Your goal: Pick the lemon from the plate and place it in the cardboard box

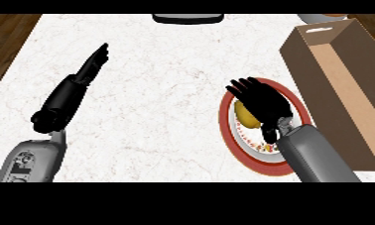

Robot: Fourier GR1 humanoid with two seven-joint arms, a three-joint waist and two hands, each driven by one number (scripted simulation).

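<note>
The right hand point(258, 101), fingers spread, hovers over the lemon point(246, 115) on the plate point(228, 135) to grasp it (cardboard box point(338, 78) just beside), while the left hand point(93, 64) rests straight-fingered well apart.

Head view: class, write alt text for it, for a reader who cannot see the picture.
The robot's right hand hangs over a lemon on a red-rimmed plate, fingers spread and not closed on it. An open cardboard box stands right of the plate on the white marble counter. The left hand rests open at the left.
</note>
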